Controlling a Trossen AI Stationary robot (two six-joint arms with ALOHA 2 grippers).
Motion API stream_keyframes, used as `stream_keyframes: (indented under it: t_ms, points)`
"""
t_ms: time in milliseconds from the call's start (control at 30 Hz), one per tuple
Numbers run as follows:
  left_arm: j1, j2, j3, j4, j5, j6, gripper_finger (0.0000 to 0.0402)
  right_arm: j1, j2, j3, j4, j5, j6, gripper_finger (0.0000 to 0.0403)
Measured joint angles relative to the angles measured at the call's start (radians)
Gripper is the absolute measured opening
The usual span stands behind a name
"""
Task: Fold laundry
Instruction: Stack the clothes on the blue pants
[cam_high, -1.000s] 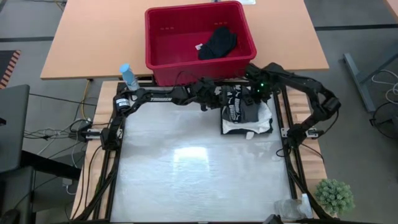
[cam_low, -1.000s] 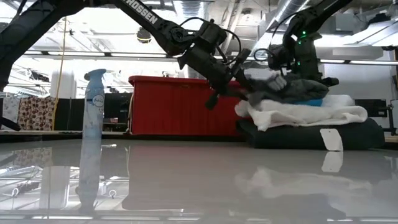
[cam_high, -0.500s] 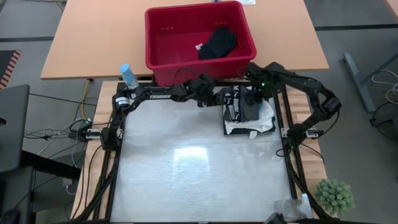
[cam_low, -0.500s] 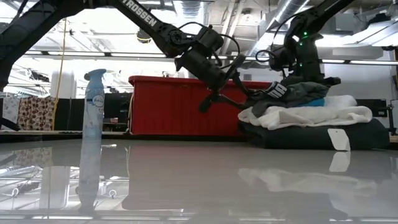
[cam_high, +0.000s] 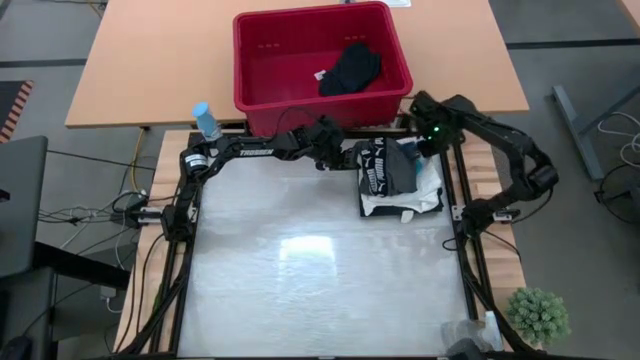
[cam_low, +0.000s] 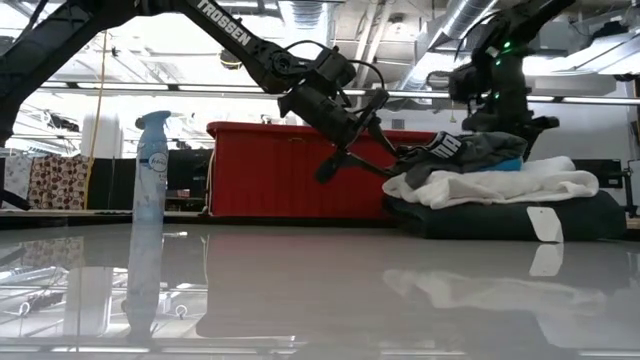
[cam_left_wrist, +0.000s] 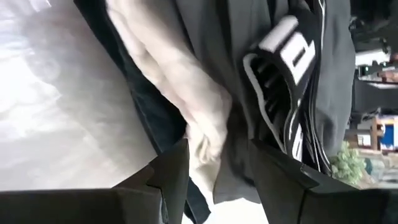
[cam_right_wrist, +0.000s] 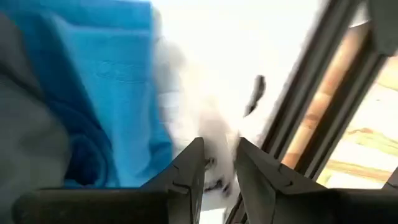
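Observation:
The laundry is a folded stack (cam_high: 398, 180) at the table's far right. A dark garment (cam_low: 500, 215) rests on the table, then a white one (cam_low: 490, 183), a teal one (cam_right_wrist: 106, 93), and on top a dark grey one with a black-and-white print (cam_high: 375, 168). My left gripper (cam_low: 362, 170) is open at the stack's left edge, slanting down toward it. My right gripper (cam_low: 495, 128) hangs just above the stack's far right part, pointing down, with a narrow gap and nothing in it. Another black garment (cam_high: 350, 68) lies in the red basket (cam_high: 240, 60). My left gripper's fingers (cam_left_wrist: 177, 162) stand on either side of the white garment's folded edge (cam_left_wrist: 205, 140) at the left side of the stack. I cannot tell whether they touch it.
The red basket stands on the wooden table beyond the far edge. A blue spray bottle (cam_high: 207, 122) stands at the far left corner and a small green plant (cam_high: 538, 315) at the near right. The middle and near part of the white tabletop (cam_high: 320, 270) are bare.
My left gripper has opened, let go of the top garment's left edge and drawn back a little toward the table's left, rolling as it went. The top garment has settled onto the stack. My right gripper has risen off the stack toward the far right.

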Motion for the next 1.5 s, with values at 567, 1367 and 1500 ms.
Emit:
stream_keyframes:
  t_ms: [567, 1367, 1500]
  points:
    - [0.077, -0.074, -0.002, -0.027, 0.175, 0.081, 0.0149, 0.004, -0.269, 0.044, 0.251, -0.315, 0.075, 0.0075]
    - [-0.059, -0.088, 0.001, 0.29, -0.052, 0.192, 0.0, 0.137, -0.255, -0.299, 0.665, -0.396, 0.233, 0.0013]
    - [-0.074, -0.028, 0.001, 0.329, -0.04, 0.178, 0.0, 0.111, -0.255, -0.342, 0.701, -0.396, 0.243, 0.0013]
